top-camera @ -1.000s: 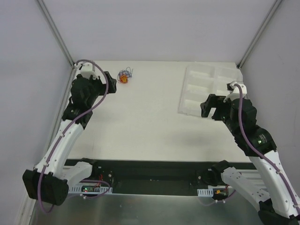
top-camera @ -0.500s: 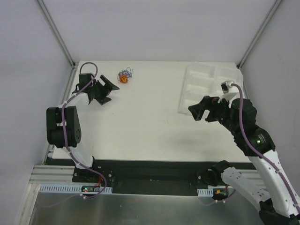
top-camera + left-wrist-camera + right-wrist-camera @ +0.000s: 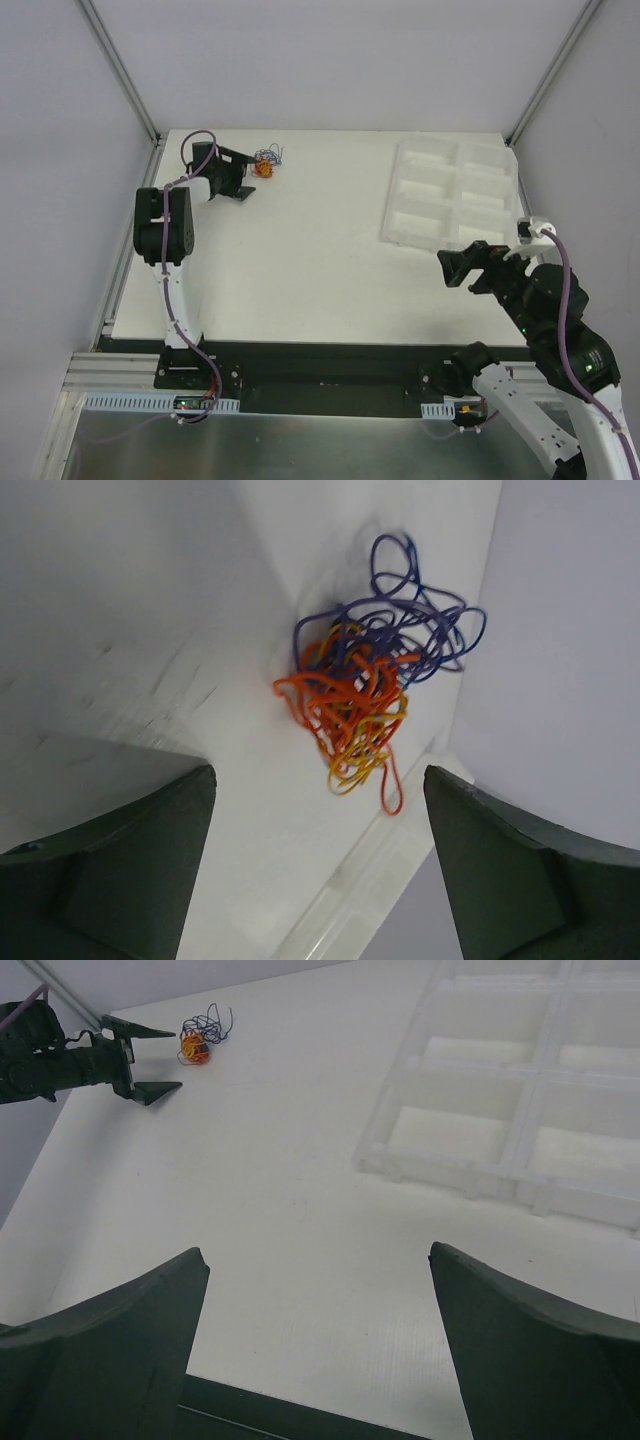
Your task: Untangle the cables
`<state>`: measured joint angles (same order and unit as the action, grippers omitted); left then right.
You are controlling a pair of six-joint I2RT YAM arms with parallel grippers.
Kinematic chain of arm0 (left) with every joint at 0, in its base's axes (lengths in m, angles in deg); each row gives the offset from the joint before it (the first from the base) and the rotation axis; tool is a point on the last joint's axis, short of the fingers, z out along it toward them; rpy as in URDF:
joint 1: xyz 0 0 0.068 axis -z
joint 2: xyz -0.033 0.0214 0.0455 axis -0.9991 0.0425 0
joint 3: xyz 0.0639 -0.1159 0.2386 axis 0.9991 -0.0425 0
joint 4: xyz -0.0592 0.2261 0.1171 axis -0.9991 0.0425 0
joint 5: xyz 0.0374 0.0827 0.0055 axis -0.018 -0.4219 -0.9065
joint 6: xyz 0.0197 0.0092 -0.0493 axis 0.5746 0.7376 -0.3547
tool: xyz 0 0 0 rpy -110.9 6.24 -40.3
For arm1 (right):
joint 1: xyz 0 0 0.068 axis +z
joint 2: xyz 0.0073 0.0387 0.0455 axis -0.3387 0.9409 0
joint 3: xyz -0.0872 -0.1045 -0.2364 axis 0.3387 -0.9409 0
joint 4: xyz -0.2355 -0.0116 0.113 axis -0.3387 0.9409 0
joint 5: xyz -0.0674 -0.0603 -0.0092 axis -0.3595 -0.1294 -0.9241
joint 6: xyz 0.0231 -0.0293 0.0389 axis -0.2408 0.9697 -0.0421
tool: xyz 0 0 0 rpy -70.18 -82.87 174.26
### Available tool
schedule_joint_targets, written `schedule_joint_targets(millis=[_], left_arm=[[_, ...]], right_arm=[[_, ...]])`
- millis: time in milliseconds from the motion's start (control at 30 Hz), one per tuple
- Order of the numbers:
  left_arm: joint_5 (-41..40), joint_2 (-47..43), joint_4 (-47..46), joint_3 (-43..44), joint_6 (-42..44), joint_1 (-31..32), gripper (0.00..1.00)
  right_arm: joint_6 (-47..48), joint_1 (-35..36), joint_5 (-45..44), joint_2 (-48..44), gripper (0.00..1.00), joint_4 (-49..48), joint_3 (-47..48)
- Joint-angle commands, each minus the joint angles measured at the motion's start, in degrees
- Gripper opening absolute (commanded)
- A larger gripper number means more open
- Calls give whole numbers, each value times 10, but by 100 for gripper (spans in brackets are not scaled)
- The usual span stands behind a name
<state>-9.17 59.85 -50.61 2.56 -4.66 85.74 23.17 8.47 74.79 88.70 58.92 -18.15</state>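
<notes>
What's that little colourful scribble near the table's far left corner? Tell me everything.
It is a small knot of cables: hair-thin wires in purple-blue, orange, red and yellow, looped loosely together. It lies on the white table by its far left edge. Only the table touches it; the left end effector stands open just short of it.

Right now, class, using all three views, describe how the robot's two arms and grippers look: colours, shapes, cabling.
Both arms are white links joined by black joint housings. A thick purple cable runs along the left arm and the right arm alike. The left gripper and right gripper are black, each with two wedge-shaped fingers tapering to a blunt tip; close up they look dark grey-green.
</notes>
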Motion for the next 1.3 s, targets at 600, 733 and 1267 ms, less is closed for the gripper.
schedule_joint_targets(millis=[600,733,1267], left_arm=[[-94,-167,75,-150,143,72,0],[-79,-323,74,-328,178,128,0],[71,-632,260,-453,348,197,56]], right_arm=[[-22,19,11,127,98,-80,-26],[-37,74,29,188,97,-154,-64],[-131,158,120,410,99,-328,-117]])
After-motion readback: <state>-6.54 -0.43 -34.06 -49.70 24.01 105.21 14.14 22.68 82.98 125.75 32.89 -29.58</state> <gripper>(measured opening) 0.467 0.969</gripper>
